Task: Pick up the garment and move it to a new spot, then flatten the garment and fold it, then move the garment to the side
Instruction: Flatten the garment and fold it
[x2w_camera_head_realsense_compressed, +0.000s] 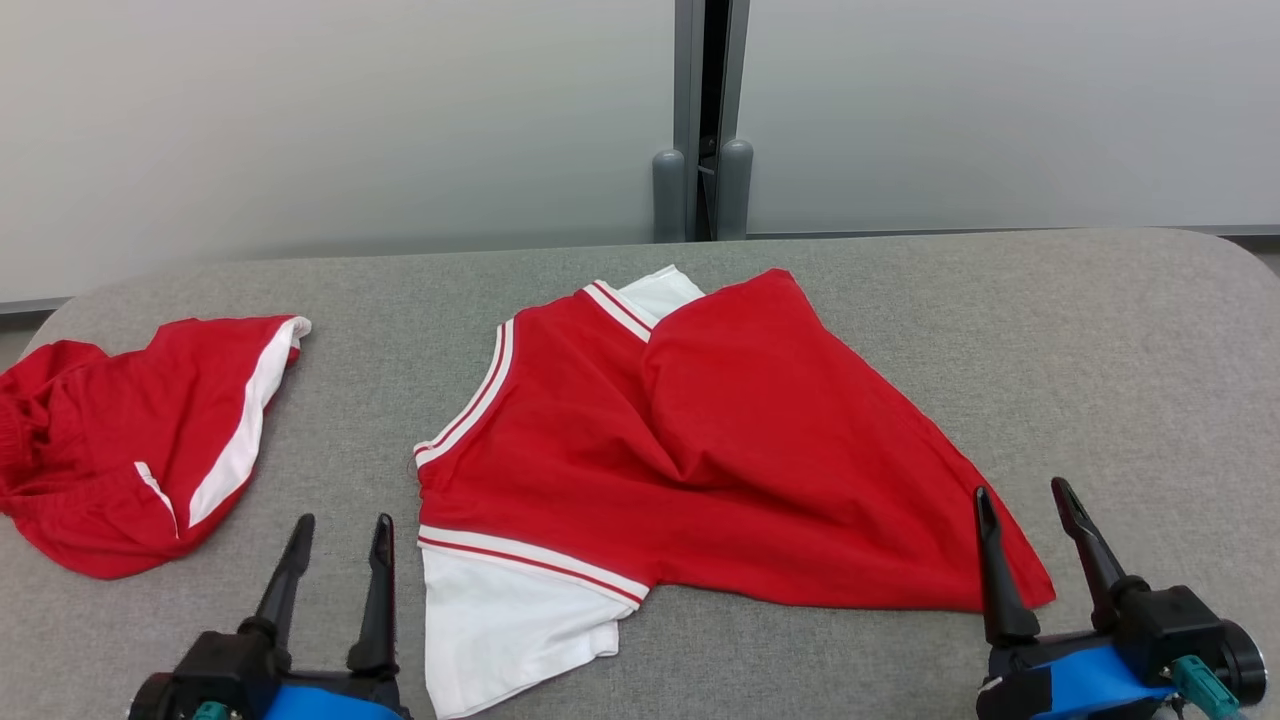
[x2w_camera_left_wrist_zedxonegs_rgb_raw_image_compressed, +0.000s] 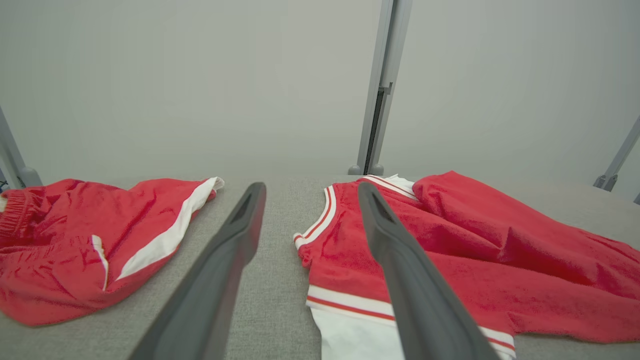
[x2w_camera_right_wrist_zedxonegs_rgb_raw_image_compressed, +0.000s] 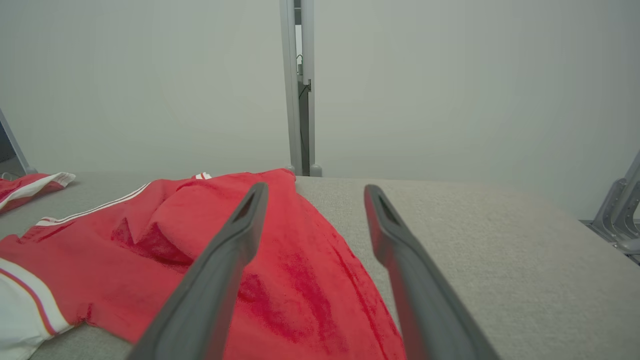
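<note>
Left gripper (x2w_camera_head_realsense_compressed: 344, 520) at lower left and right gripper (x2w_camera_head_realsense_compressed: 1021, 490) at lower right both stand spread, empty. The garment (x2w_camera_head_realsense_compressed: 700, 430) lies rumpled mid-frame on the desk (x2w_camera_head_realsense_compressed: 1100, 330) (one flap doubled over). I'd pinch its two near corners low, taking every layer before lifting.

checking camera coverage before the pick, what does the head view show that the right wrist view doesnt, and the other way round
Head view adds the left pincer, open, and most of the red shorts. Right wrist view adds a grey metal frame past the table's edge. Both share the red shirt, the open right pincer, the grey table and the post behind.
</note>
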